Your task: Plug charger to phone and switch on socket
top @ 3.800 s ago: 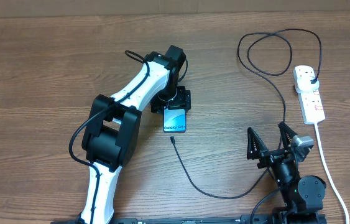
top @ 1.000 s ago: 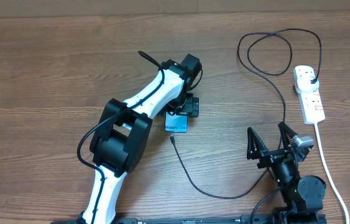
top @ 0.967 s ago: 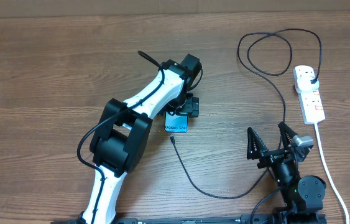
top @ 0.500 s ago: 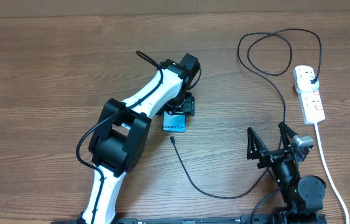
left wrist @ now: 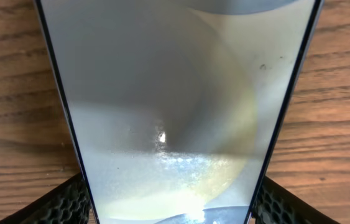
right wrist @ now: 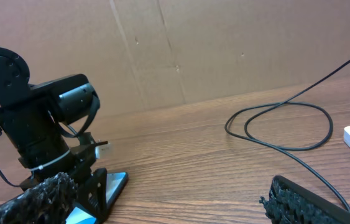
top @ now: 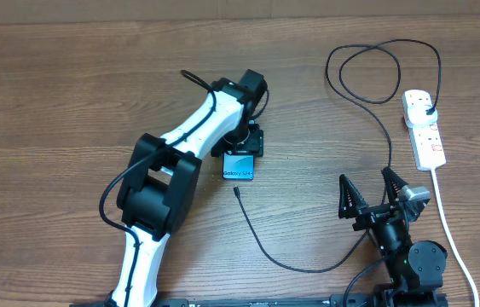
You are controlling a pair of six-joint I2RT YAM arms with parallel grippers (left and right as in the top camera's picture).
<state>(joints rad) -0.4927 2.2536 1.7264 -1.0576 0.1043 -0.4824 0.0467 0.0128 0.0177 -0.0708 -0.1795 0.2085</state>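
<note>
The phone (top: 239, 168), with its blue screen up, lies on the table left of centre. My left gripper (top: 241, 150) is shut on its far end. In the left wrist view the phone (left wrist: 175, 93) fills the frame between the two fingers of the left gripper (left wrist: 171, 208). The charger's connector tip (top: 235, 190) lies just in front of the phone, apart from it. Its black cable (top: 291, 266) loops round to a black plug (top: 428, 108) in the socket (top: 427, 141) at the right. My right gripper (top: 364, 179) is open and empty near the front edge.
The socket's thick white cord (top: 448, 230) runs down the right side to the table's front. The charger cable makes a loop (top: 380, 72) at the back right, also seen in the right wrist view (right wrist: 280, 124). A cardboard wall (right wrist: 224, 43) stands behind the table.
My left wrist has swung a little to the left and the phone has shifted slightly left with it. The right arm and the cable have not moved.
</note>
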